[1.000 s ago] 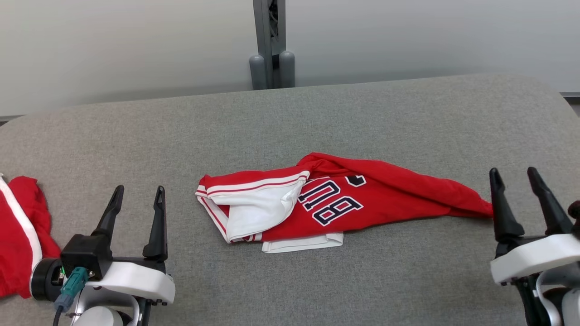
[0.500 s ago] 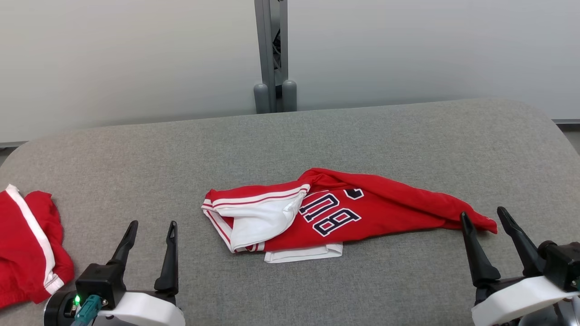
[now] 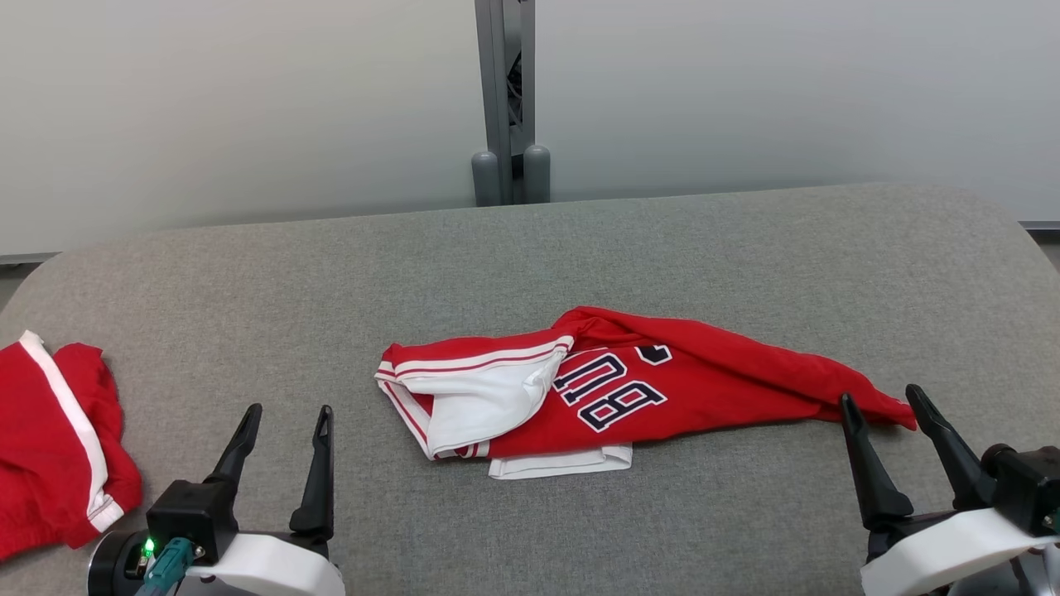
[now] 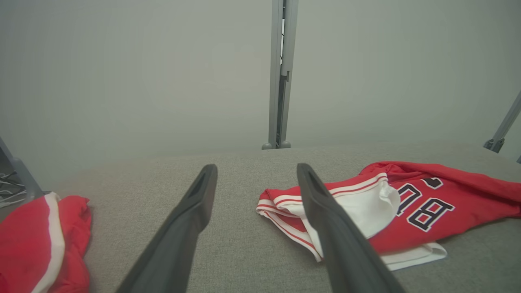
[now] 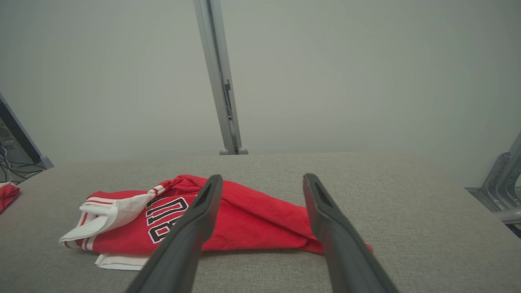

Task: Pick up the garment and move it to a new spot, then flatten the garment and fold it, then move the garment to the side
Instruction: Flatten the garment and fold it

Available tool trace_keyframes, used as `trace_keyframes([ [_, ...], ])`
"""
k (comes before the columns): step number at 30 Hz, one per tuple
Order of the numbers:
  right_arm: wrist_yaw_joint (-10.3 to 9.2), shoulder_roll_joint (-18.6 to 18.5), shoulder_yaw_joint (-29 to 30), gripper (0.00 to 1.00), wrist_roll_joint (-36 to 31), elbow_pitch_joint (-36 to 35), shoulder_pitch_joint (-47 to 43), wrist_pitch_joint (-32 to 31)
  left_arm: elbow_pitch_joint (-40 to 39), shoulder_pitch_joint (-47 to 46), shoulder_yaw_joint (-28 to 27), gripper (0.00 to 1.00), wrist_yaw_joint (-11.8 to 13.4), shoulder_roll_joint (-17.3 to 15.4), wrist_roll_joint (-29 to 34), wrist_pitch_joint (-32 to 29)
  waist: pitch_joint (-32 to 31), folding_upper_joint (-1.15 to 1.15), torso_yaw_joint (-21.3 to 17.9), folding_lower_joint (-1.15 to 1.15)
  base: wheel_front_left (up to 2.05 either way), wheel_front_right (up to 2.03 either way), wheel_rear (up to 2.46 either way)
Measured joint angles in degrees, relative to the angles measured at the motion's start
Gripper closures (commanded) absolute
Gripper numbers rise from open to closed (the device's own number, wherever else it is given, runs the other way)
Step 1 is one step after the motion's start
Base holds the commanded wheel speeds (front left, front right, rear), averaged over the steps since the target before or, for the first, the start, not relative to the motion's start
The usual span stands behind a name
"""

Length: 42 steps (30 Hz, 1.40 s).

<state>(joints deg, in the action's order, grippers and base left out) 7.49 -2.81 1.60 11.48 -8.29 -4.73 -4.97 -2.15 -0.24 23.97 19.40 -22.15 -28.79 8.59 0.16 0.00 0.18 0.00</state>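
Poised wide open on both sides, with a crumpled red jersey (image 3: 712,385) to lift.

Skipping a second red garment (image 3: 50,447) at far left; holding nothing with the left gripper (image 3: 289,410), fingers spread wide. Lies midway along the grey padded table (image 3: 530,248), bunched, with white lining flipped out at its left end, dark outlined lettering in the middle and a tapering red tail on the right. Looks light, soft and floppy, likely to sag and trail. Best pinched at the white-trimmed hem and at that tail, just ahead of the right gripper (image 3: 879,395), likewise splayed and empty.
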Motion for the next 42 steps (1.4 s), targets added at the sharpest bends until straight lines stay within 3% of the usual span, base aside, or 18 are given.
trace_keyframes([
  [5, 0.01, 0.0, -0.1, 0.00, 0.2, 0.2, 0.1, 0.0, 0.0, -0.8, 0.5, 0.00, -0.3, -0.2, 0.1, 0.0, 0.1, 0.00, 0.0, 0.00, 0.00, 0.00, 0.00],
  [13, 0.01, 0.0, -2.4, 0.00, 0.7, 1.3, 2.0, 0.0, 3.7, -9.9, 7.1, 0.00, -7.1, 2.6, -0.5, -6.8, 1.7, 0.00, -2.2, 0.00, 0.00, 0.00, 0.00],
  [19, 0.01, 0.1, -4.4, 0.00, 1.5, 2.2, 3.8, 0.2, 12.3, -15.6, 11.5, 0.00, -11.5, 5.7, -1.9, -13.1, 3.9, 0.00, -6.5, 0.00, 0.00, 0.00, 0.00],
  [23, 0.01, 0.1, -4.5, 0.00, 2.2, 3.6, 4.7, 1.6, 21.2, -19.8, 13.0, 0.00, -13.3, 6.9, -1.6, -14.5, 6.5, 0.00, -10.5, 0.00, 0.00, 0.00, 0.00],
  [27, 0.01, 0.0, -3.7, 0.00, 1.8, 4.7, 5.5, 2.6, 26.9, -22.9, 12.8, 0.00, -13.4, 7.0, -1.0, -14.0, 8.7, 0.00, -13.1, 0.00, 0.00, 0.00, 0.00],
  [28, 0.01, 0.1, -3.6, 0.00, 1.8, 5.2, 5.5, 3.0, 27.9, -23.4, 12.4, 0.43, -13.3, 7.2, -1.1, -13.3, 9.1, 0.00, -13.6, 0.00, 0.00, 0.00, 0.00],
  [29, 0.01, 0.1, -3.5, 0.00, 2.0, 5.3, 5.5, 3.2, 28.8, -24.0, 12.2, 1.00, -13.3, 7.2, -1.0, -12.6, 9.4, 0.00, -14.1, 0.00, 0.00, 0.00, 0.00],
  [34, 0.01, 0.1, -2.9, 0.00, 2.3, 6.0, 5.7, 3.8, 30.2, -27.0, 10.4, 1.00, -12.8, 6.5, -0.7, -9.2, 9.9, 0.00, -14.7, 0.00, 0.00, 0.00, 0.00],
  [42, 0.01, 0.1, -2.5, 0.00, 2.7, 6.6, 6.6, 4.1, 24.2, -33.3, 8.4, 1.00, -10.4, 2.3, 3.7, -4.2, 9.2, 0.00, -12.9, 0.00, 0.00, 0.00, 0.00],
])
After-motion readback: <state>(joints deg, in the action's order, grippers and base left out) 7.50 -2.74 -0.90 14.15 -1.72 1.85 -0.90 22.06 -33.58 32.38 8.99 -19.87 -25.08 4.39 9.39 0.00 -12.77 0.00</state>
